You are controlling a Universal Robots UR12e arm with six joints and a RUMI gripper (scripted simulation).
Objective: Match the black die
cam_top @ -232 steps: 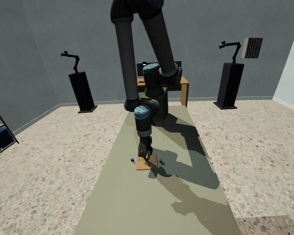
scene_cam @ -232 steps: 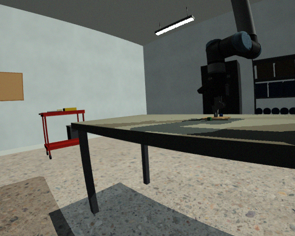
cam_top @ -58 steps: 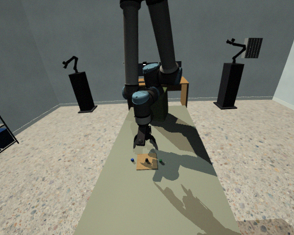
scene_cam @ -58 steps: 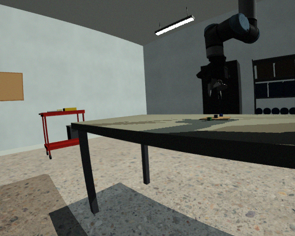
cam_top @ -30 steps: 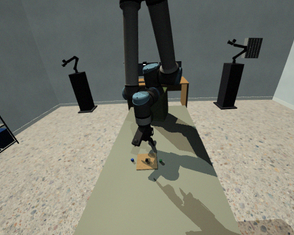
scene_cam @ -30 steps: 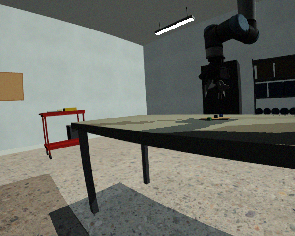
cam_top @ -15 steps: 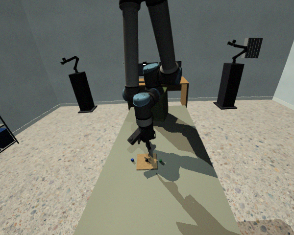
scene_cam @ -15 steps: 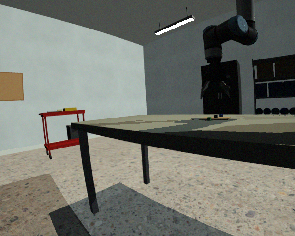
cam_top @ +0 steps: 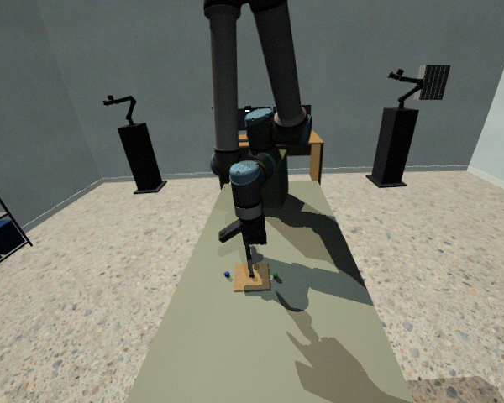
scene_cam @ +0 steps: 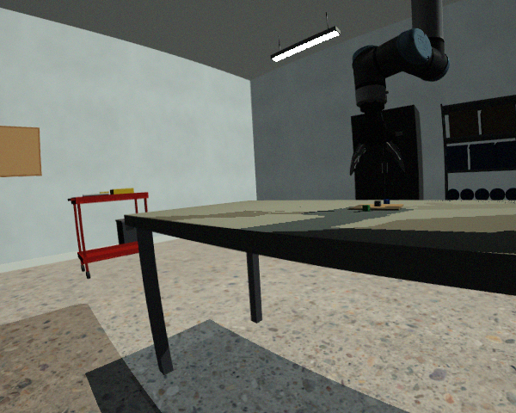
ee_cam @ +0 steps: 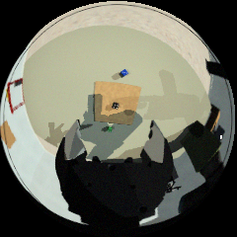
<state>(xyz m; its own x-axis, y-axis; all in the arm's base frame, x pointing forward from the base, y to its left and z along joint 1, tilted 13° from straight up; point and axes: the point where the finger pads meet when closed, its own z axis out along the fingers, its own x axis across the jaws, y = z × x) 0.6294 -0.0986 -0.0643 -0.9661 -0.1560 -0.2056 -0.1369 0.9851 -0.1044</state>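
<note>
The black die (scene_cam: pixel 377 203) (ee_cam: pixel 116 106) sits on the square tan mat (cam_top: pixel 242 284) (scene_cam: pixel 396 206) (ee_cam: pixel 129 94), inside its edges; in the top view a finger overlaps it. The green die (cam_top: pixel 275 275) (scene_cam: pixel 366 207) (ee_cam: pixel 110 128) is on the table just off one side of the mat. The blue die (cam_top: pixel 227 274) (scene_cam: pixel 386 201) (ee_cam: pixel 124 72) is on the table off the opposite side. The numbers on top are too small to read. My gripper (scene_cam: pixel 377 172) (ee_cam: pixel 115 119) is wide open and empty, pointing down, well above the mat and the black die.
The long table (cam_top: pixel 208 329) (scene_cam: pixel 231 206) carries the mat and dice. Shadows of the arm fall across the table and part of the mat. A desk (cam_top: pixel 315 138) stands beyond the table's far end. A red cart (scene_cam: pixel 111 253) and a dark cabinet (scene_cam: pixel 407 146) stand away from the table.
</note>
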